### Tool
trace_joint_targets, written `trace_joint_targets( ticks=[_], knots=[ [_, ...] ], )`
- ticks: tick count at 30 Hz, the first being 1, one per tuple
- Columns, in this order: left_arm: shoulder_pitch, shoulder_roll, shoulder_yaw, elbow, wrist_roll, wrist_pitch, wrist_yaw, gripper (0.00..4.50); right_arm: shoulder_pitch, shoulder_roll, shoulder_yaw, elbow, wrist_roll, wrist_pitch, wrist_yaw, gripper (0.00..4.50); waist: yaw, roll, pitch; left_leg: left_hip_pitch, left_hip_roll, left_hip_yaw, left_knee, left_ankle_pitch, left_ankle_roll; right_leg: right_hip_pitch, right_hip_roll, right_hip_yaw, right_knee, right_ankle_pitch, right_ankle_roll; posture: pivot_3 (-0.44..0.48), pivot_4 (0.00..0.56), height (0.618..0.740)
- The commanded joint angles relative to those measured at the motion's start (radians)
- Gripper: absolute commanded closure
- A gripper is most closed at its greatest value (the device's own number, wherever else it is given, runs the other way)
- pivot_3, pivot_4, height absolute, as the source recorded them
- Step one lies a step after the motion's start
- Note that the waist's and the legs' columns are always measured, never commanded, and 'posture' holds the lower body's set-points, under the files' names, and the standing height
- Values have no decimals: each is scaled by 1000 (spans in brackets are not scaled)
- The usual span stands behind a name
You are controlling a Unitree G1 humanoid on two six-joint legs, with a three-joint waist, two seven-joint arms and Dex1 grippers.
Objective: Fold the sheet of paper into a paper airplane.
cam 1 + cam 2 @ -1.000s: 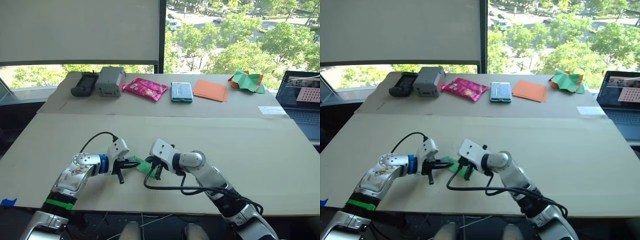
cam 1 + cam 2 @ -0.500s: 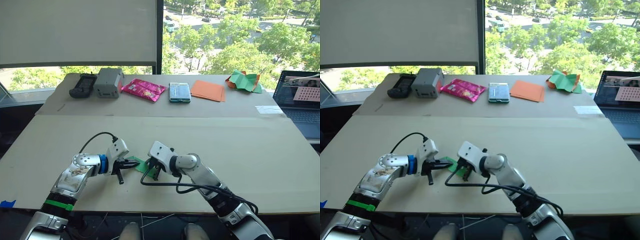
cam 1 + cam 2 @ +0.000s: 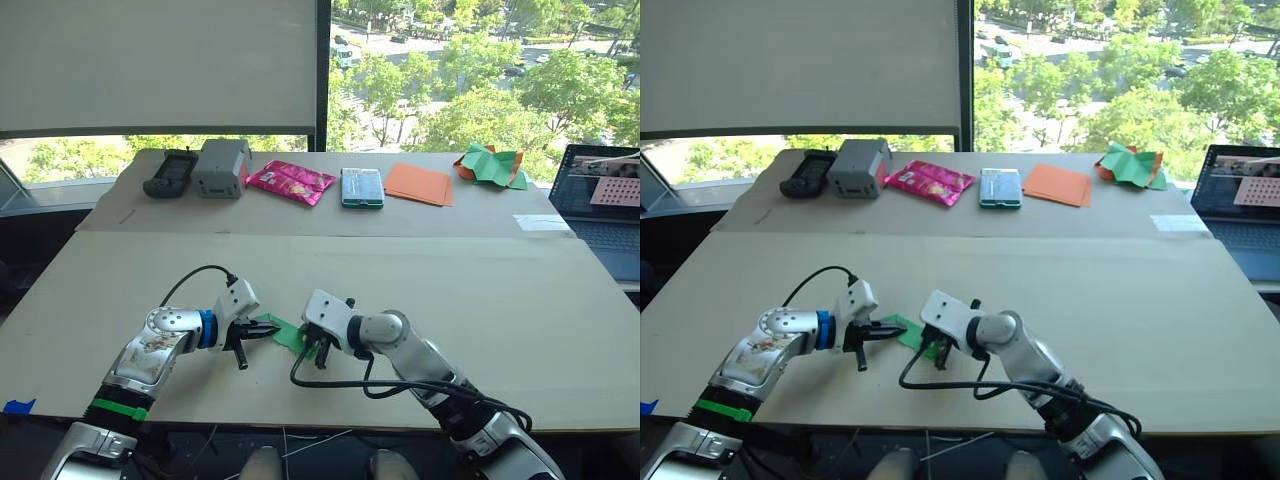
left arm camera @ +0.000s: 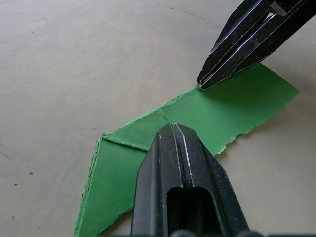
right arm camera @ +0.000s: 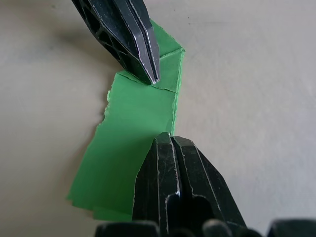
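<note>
Two grippers, left (image 4: pixel 172 129) and right (image 5: pixel 170 140), both have their jaws shut and press their tips on the folded paper (image 4: pixel 217 111) lying flat on the table (image 3: pixel 480 300). One hard push could tear its thin edge or slide it.

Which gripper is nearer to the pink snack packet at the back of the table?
The left. The left gripper sits almost straight in front of the pink snack packet, while the right gripper is a little farther toward the robot and to its right.
</note>
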Motion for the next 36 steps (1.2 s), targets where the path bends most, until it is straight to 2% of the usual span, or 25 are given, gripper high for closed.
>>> trace_joint_targets(
  ticks=[1,14,26,32,36],
  knots=[
    [-2,8,-14,22,31,0,0,4500,78,-68,50,37,-33,79,25,4474,3,0,-1,0,0,0,0,0,0,0,0,0,0,0,0,0,150,706],
    [-14,0,-23,45,38,-13,-6,4500,137,-174,49,-76,-40,125,29,4474,21,-1,-2,-1,-1,1,0,0,0,1,-1,0,-5,0,0,0,150,706],
    [-9,-7,-39,44,44,-28,-10,4500,161,-294,27,-247,-35,209,34,4474,29,-2,-2,-2,-1,2,0,-1,-1,1,-3,-1,-7,-1,1,0,150,706],
    [-8,-3,-36,41,48,-32,-16,4500,103,-232,-191,-378,97,211,14,4474,24,-3,4,-3,-2,2,1,-1,-1,-1,-4,-2,-7,-1,1,0,150,706],
    [-7,-4,-34,40,50,-32,-20,4500,61,-130,-235,-409,175,199,-1,4474,14,-2,6,-6,-1,1,0,-1,-1,-4,-4,-3,-6,-1,1,0,150,706]
  ],
)
